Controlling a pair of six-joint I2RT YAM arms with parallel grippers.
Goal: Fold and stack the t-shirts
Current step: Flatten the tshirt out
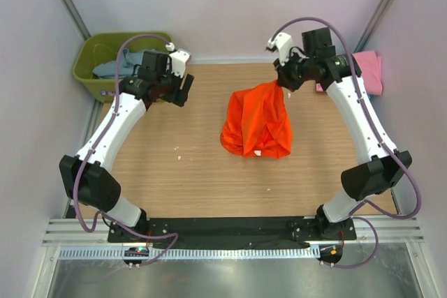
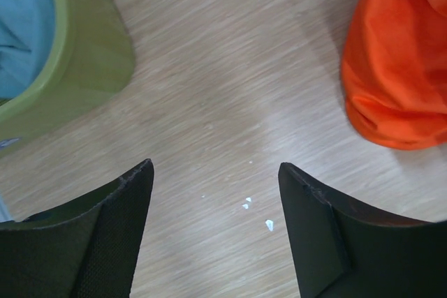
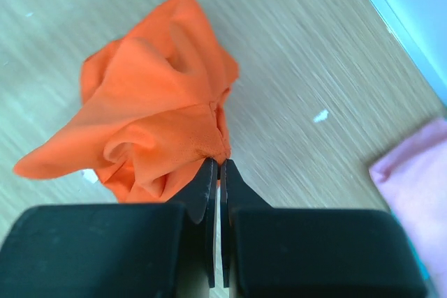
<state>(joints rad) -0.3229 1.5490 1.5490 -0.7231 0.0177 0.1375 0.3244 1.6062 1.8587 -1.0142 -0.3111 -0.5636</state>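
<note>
A bright orange t-shirt (image 1: 257, 122) hangs bunched at the table's middle right, its lower part resting on the wood. My right gripper (image 1: 285, 86) is shut on its top edge; in the right wrist view the jaws (image 3: 218, 162) pinch the orange cloth (image 3: 154, 109). My left gripper (image 1: 186, 92) is open and empty above bare wood at the back left; in the left wrist view its fingertips (image 2: 144, 172) stand wide apart, with the orange shirt (image 2: 394, 68) at the right. A pink t-shirt (image 1: 370, 71) lies at the back right. A blue-grey t-shirt (image 1: 115, 68) lies in the tub.
An olive-green plastic tub (image 1: 91, 57) stands on the table's back left corner, also in the left wrist view (image 2: 84, 54). Small white flecks (image 2: 269, 225) lie on the wooden table (image 1: 181, 165). Pale walls enclose the sides and back.
</note>
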